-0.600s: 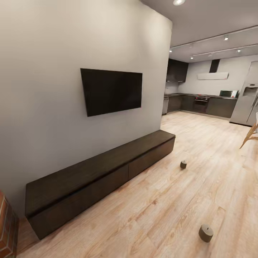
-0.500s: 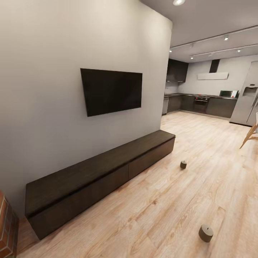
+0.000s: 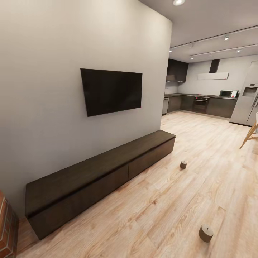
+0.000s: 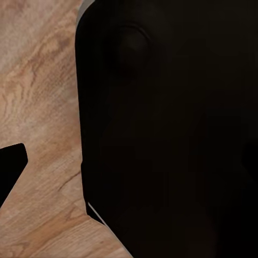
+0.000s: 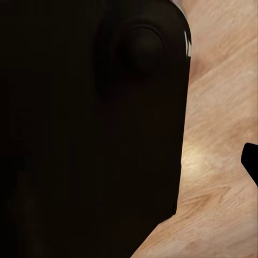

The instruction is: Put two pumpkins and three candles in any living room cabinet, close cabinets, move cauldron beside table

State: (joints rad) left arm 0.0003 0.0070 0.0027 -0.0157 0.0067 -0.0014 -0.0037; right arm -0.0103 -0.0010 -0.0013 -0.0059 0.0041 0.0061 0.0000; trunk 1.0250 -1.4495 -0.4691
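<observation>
The cabinet (image 3: 89,172) is a long, low dark-brown unit running along the grey wall, with all its flat drawer fronts shut. Two candles stand upright on the wood floor: one (image 3: 206,233) close by at the lower right, another (image 3: 183,164) farther off near the cabinet's far end. The pumpkins, the cauldron and the table are out of view. In the left wrist view a dark fingertip (image 4: 11,169) juts in beside the robot's black body; in the right wrist view another fingertip (image 5: 251,161) shows at the edge. Nothing is seen held.
A black TV (image 3: 111,91) hangs on the wall above the cabinet. A brick corner (image 3: 7,229) sits at the lower left. Beyond the wall are a dark kitchen (image 3: 204,104) and a steel fridge (image 3: 247,104). A light wooden chair shows at the right edge.
</observation>
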